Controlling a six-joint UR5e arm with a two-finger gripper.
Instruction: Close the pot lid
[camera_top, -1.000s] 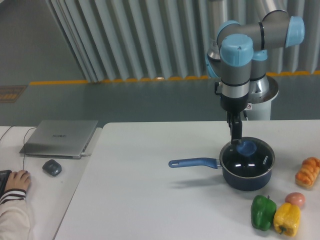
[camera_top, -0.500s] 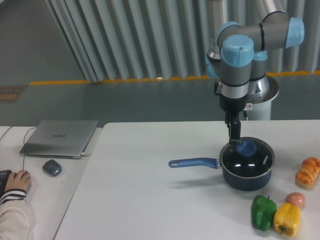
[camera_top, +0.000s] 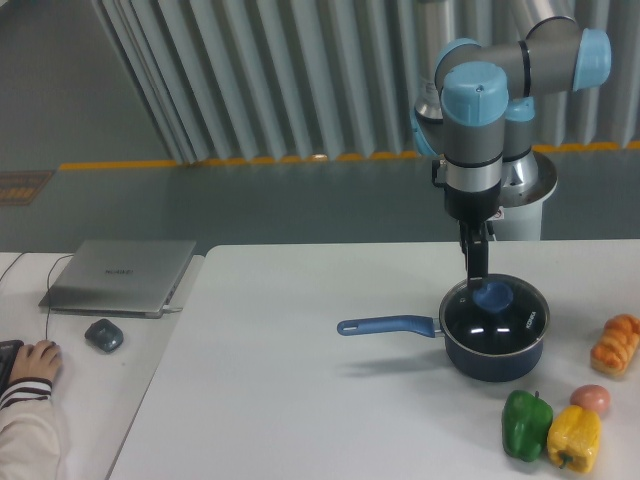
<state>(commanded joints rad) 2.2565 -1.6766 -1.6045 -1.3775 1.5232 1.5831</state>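
The dark blue pot (camera_top: 494, 343) stands on the white table at the right, its long blue handle (camera_top: 385, 325) pointing left. The glass pot lid (camera_top: 510, 318) lies flat on the pot's rim, with its blue knob (camera_top: 495, 296) at the centre. My gripper (camera_top: 478, 276) hangs straight down over the pot's back left, its tips just above and left of the knob. It holds nothing that I can see. The fingers show edge-on as one dark bar, so the gap between them is hidden.
A green pepper (camera_top: 526, 424), a yellow pepper (camera_top: 574, 440) and a small reddish fruit (camera_top: 591, 398) lie in front of the pot. A bread roll (camera_top: 616, 344) sits at the right edge. A laptop (camera_top: 120, 276), a mouse (camera_top: 104, 334) and a person's hand (camera_top: 36, 358) are at the far left.
The gripper has shifted slightly to the right and a little upward above the lid. The pot and lid have stayed where they were.
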